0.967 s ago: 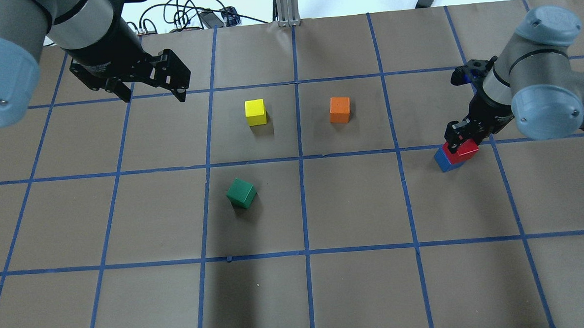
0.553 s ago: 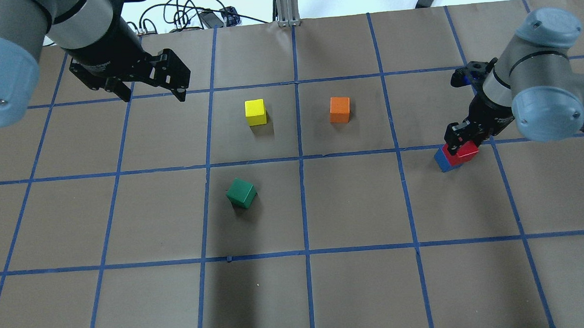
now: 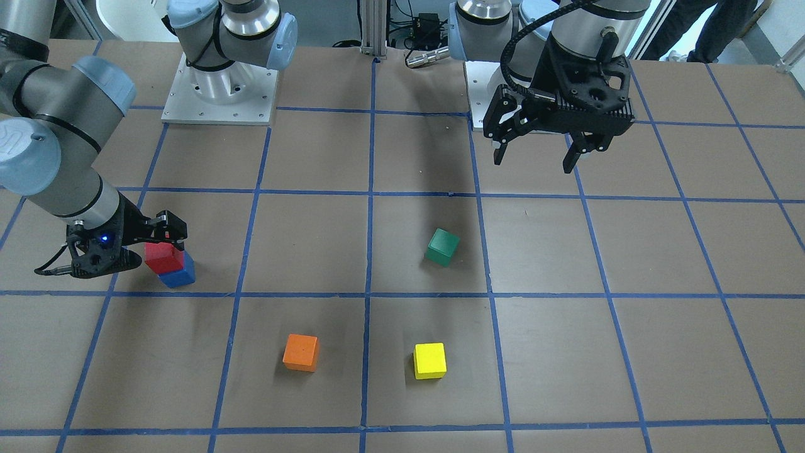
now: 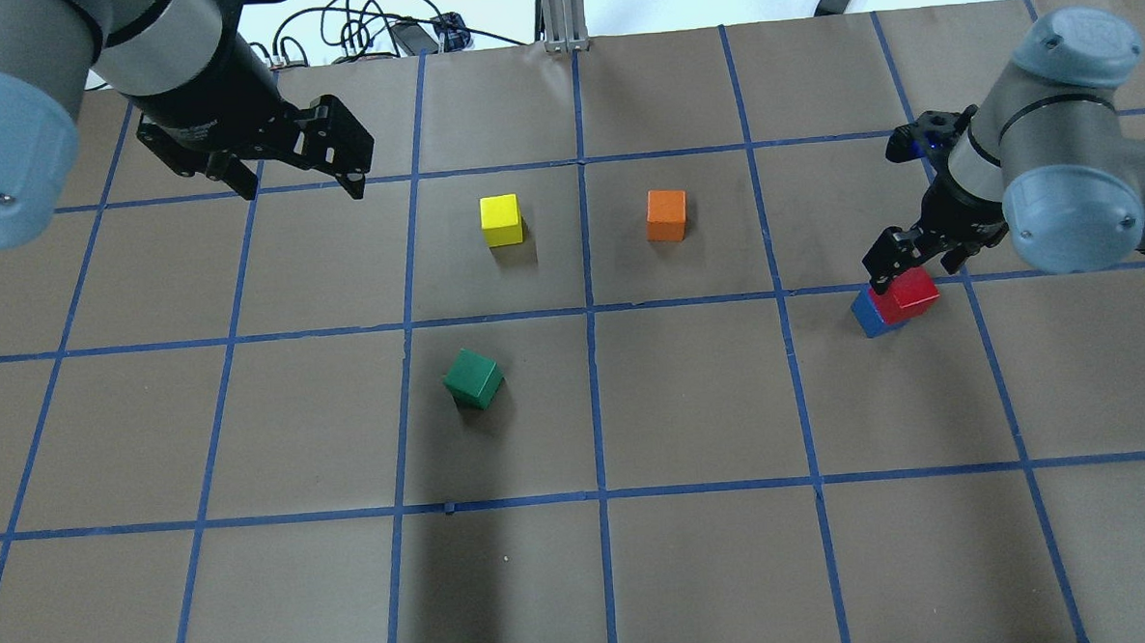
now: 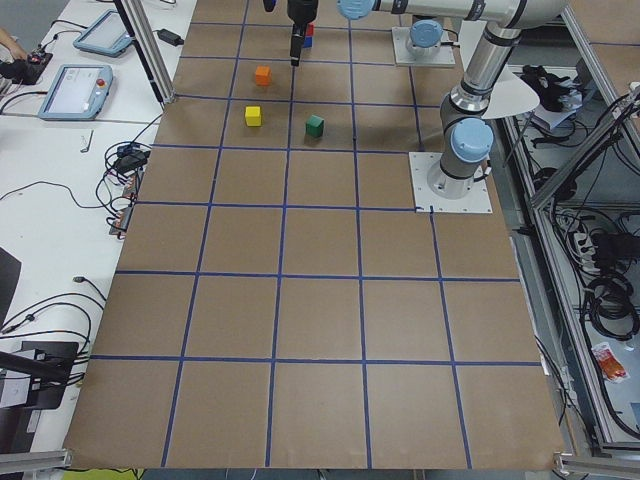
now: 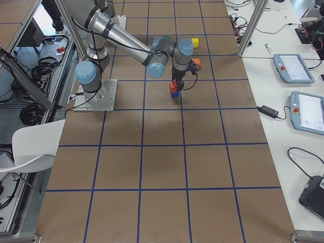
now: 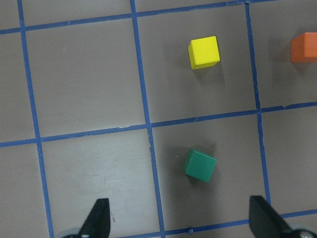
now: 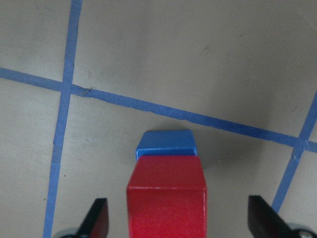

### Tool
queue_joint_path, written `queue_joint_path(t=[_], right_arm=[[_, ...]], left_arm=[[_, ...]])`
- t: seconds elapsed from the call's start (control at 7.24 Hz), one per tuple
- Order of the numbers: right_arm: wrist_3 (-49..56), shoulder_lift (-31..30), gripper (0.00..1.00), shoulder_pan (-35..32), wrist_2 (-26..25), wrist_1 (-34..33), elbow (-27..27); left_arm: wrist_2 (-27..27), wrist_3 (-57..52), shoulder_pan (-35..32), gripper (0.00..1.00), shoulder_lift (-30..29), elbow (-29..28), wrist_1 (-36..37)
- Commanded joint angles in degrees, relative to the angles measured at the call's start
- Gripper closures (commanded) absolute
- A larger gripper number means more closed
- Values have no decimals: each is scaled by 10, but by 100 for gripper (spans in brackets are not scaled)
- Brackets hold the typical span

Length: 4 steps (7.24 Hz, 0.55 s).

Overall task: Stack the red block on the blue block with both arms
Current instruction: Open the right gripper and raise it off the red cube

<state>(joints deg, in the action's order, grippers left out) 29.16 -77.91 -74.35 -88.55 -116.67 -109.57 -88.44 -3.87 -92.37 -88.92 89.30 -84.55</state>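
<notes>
A: Brown paper over the whole table [image 4: 699, 567], ruled into squares with blue tape. White benches with cables and tablets run along the side. Where is the red block [image 4: 905, 294]?

B: On top of the blue block [image 4: 865, 314], at the robot's right side of the table, just beside a tape line. In the right wrist view the red one covers most of the blue, and only the blue's far edge shows beyond it.

A: And the right gripper [image 4: 911, 264]?

B: Spread wide, just above the stack. Its fingers [image 8: 96, 220] stand on either side of the red block with bare paper showing in both gaps, so nothing is pinched.

A: The left gripper [image 4: 303, 190]?

B: Also parted and holding nothing. It hangs over the table on the robot's left, well apart from the stack.

A: What lies under it?

B: Its wrist camera looks down on the green block [image 4: 472, 379], turned a little off the grid, with the yellow block [image 4: 500, 220] farther on. The orange block [image 4: 665, 215] sits at that view's edge. Yellow and orange lie side by side in neighbouring squares — each alone, touching nothing.
</notes>
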Motion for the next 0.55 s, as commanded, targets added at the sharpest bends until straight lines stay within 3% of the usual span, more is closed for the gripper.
queue_joint_path(t=[0.0, 0.41], right_arm=[[-8, -11, 0, -2, -6, 81, 60], [-91, -18, 0, -14, 1, 224, 166]], left_arm=[[0, 0, 0, 0, 0, -1, 0], [0, -1, 0, 0, 0, 0, 0]])
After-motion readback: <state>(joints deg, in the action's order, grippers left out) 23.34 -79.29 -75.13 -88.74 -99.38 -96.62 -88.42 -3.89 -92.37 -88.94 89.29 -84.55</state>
